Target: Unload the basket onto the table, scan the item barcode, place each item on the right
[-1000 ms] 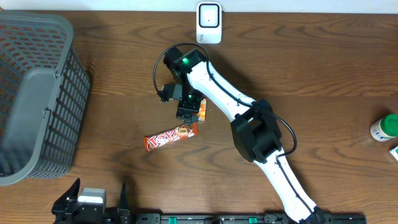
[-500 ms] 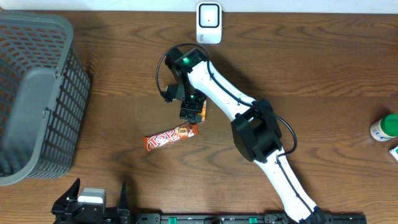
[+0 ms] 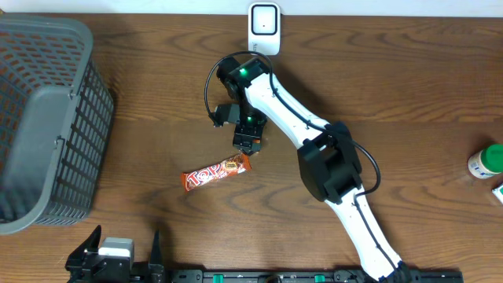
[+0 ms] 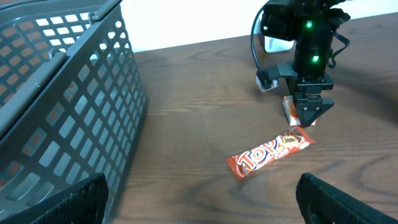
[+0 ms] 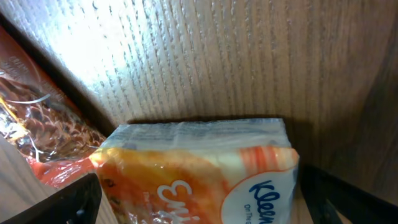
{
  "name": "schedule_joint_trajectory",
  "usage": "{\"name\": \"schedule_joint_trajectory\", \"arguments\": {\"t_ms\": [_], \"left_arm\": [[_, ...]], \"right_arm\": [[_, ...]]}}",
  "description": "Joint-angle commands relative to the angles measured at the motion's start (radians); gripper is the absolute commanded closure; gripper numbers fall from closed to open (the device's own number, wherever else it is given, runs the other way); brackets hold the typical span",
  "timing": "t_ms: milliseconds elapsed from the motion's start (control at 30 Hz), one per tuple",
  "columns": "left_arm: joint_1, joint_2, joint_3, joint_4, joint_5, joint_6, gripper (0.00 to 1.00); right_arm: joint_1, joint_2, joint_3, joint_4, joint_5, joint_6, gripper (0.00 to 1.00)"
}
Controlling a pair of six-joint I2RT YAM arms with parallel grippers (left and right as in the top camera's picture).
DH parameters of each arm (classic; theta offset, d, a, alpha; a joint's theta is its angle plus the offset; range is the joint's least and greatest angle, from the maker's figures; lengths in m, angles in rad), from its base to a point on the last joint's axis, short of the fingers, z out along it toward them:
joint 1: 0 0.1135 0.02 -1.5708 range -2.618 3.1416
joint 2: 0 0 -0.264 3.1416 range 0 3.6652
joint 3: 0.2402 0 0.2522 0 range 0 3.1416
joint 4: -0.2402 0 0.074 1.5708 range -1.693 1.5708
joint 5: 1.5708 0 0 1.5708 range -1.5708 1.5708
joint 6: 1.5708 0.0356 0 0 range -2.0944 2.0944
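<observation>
Neighbours of the tissue packet [image 5: 205,168] on the table [image 3: 409,79]: a candy bar [image 3: 216,174] just beside it on the robot's side, a grey basket [image 3: 47,118] well apart on the left, a white scanner [image 3: 264,29] at the far edge, and a green-capped bottle [image 3: 487,161] at the far right. The right claw [image 3: 248,144] stands over the packet, jaws spread wide on either side of it and not closed on it. From overhead it hides nearly all of the packet. The left claw [image 4: 199,183] gapes wide and empty by the near edge. The packet's print is cut off in the right wrist view, and no barcode can be made out.
</observation>
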Motion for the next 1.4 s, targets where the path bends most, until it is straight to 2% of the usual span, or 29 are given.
{"name": "schedule_joint_trajectory", "arguments": {"t_ms": [0, 433, 500, 667, 767, 1067, 1367], "left_arm": [[-0.002, -0.003, 0.005, 0.001, -0.010, 0.002, 0.04], [-0.002, -0.003, 0.005, 0.001, -0.010, 0.002, 0.04], [-0.002, -0.003, 0.005, 0.001, -0.010, 0.002, 0.04], [-0.002, -0.003, 0.005, 0.001, -0.010, 0.002, 0.04], [-0.002, -0.003, 0.005, 0.001, -0.010, 0.002, 0.04], [-0.002, -0.003, 0.005, 0.001, -0.010, 0.002, 0.04], [-0.002, -0.003, 0.005, 0.001, -0.010, 0.002, 0.04]], "right_arm": [[-0.010, 0.076, -0.119, 0.050, -0.011, -0.010, 0.01], [0.018, 0.079, -0.217, 0.155, 0.035, -0.002, 0.01], [0.018, 0.079, -0.241, 0.177, 0.042, -0.002, 0.08], [0.018, 0.079, -0.276, 0.203, 0.046, -0.002, 0.36], [0.020, 0.079, -0.275, 0.203, 0.050, -0.001, 0.42], [0.029, 0.077, -0.245, 0.201, 0.091, 0.136, 0.45], [0.039, 0.077, -0.033, 0.074, 0.077, 0.393, 0.48]]}}
